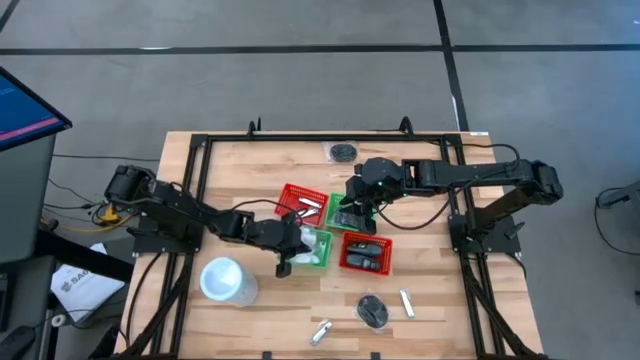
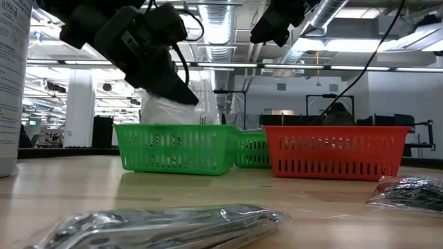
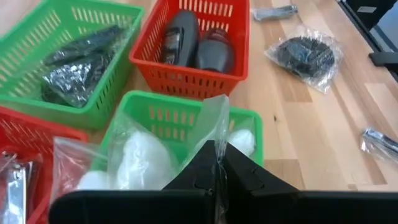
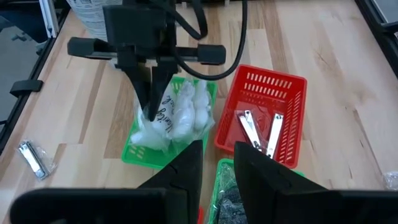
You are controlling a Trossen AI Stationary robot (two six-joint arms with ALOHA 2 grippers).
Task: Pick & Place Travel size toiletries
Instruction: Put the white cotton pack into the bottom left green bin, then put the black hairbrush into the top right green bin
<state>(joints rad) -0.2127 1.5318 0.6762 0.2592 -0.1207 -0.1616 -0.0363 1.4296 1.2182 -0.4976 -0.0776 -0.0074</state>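
My left gripper [image 3: 216, 163] is shut on a clear packet of white puffs [image 4: 181, 111] above the near green basket [image 3: 180, 115]. In the low view that gripper [image 2: 166, 76] stands over the packet [image 2: 173, 111], which rises out of the basket [image 2: 176, 149]. My right gripper [image 4: 217, 163] hovers open and empty over the far green basket [image 1: 345, 215], which holds black bundles [image 3: 71, 74]. One red basket [image 4: 264, 102] holds silvery clippers, and another [image 3: 199, 71] holds dark pieces. Loose on the table lie two black bundles [image 1: 373, 310] [image 1: 343, 152] and silvery packets [image 1: 407, 303] [image 1: 320, 332]. My left gripper pinches the packet's clear plastic top edge [image 3: 215, 121] between its two fingers, coming from above and pointing down. The packet hangs below the fingers with its lower part [image 4: 158, 134] down inside the near green basket.
A large white cup [image 1: 225, 280] stands near the table's near-left part. The four baskets sit clustered mid-table. A black frame [image 1: 200, 150] runs along the table's sides and far edge. Bare wood [image 1: 450, 300] lies toward the near right.
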